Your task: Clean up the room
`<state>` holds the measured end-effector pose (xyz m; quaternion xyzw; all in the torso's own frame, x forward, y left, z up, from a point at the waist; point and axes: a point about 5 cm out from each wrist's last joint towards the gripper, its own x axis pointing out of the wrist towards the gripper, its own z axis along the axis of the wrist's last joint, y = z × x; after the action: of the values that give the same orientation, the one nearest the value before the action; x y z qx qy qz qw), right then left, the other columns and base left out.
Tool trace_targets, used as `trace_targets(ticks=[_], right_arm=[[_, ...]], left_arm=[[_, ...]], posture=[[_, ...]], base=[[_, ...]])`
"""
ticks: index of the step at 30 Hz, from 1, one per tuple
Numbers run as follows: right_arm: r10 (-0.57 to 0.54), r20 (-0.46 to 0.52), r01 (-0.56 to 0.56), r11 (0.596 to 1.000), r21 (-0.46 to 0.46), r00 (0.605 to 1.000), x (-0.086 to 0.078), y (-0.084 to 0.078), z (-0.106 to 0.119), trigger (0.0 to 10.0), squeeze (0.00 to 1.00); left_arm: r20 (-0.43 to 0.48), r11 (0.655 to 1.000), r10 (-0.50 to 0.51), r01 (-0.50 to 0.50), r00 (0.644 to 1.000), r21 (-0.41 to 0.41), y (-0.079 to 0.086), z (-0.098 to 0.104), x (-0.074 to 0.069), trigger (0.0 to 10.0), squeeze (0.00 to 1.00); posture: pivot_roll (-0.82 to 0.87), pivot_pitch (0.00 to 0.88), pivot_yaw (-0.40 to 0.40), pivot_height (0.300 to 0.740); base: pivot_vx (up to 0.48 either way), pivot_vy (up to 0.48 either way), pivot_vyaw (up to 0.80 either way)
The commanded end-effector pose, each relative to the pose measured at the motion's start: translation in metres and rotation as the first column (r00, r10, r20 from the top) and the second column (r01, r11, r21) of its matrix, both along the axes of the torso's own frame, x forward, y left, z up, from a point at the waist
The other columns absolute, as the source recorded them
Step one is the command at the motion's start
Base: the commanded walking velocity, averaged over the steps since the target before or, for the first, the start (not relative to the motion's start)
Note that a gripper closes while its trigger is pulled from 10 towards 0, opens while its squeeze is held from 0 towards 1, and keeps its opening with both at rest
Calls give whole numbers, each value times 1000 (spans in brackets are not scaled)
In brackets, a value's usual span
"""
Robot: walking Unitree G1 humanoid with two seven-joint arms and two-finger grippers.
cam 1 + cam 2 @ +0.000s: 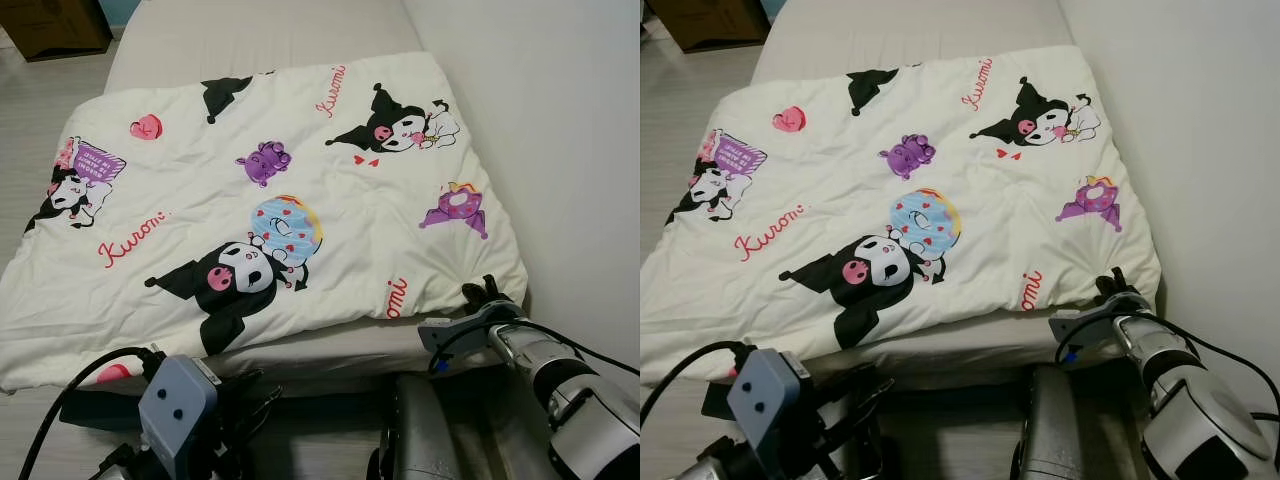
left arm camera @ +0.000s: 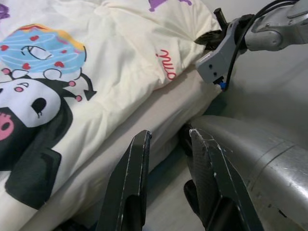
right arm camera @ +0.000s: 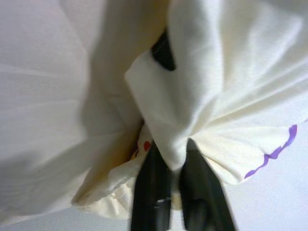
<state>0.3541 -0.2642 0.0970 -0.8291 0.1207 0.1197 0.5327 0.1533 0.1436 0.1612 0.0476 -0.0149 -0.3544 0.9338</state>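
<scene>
R gripper (image 3: pixel 168 166): pinched on comforter (image 1: pixel 250 200) corner nearest wall, prob. to pull it flat | L gripper (image 2: pixel 168 144): narrow gap, holding nothing, low by bed (image 1: pixel 330 345) front edge | comforter spread across bed.

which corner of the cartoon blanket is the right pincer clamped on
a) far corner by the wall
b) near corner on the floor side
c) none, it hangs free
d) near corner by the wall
d: the right pincer is shut on bunched cloth at the blanket's near corner beside the wall, and the right wrist view shows the fabric pinched between its fingers.
</scene>
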Motion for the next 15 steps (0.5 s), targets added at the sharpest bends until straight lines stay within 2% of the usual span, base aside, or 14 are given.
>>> trace_targets(ticks=[1,8,9,10,12,13,14,15], right_arm=[[-27,-19,27,1000,12,999,-2,-5,-2,0,0],[-25,-70,29,998,62,997,-2,-7,2,0,0],[-31,-138,46,993,107,990,-3,-8,1,0,0],[-31,-138,46,993,107,990,-3,-8,1,0,0],[12,-333,48,984,172,943,-9,-15,5,0,0],[37,-424,51,980,193,905,-14,-19,7,0,0],[56,-473,33,984,178,879,-18,-24,10,0,0],[56,-473,33,984,178,879,-18,-24,10,0,0]], left_arm=[[-19,999,12,-11,1000,30,5,-4,-1,10000,0],[-15,999,16,-15,1000,37,7,-2,-1,10000,0],[-16,999,16,-15,1000,38,8,-2,-2,10000,0],[-16,999,16,-15,1000,38,8,-2,-2,10000,0],[-28,999,7,-5,1000,39,8,-3,-6,10000,0],[-33,999,1,0,999,39,7,-3,-7,10000,0],[-35,999,-4,5,999,38,6,-4,-8,10000,0],[-35,999,-4,5,999,38,6,-4,-8,10000,0]], posture=[[88,330,36,576],[86,335,28,576],[77,336,25,576],[77,336,25,576],[59,332,26,576],[59,332,26,576],[59,332,29,576],[59,332,29,576]], base=[[0,0,0],[0,0,0],[0,0,0],[0,0,0],[0,0,0],[0,0,0],[0,0,0],[0,0,0]])
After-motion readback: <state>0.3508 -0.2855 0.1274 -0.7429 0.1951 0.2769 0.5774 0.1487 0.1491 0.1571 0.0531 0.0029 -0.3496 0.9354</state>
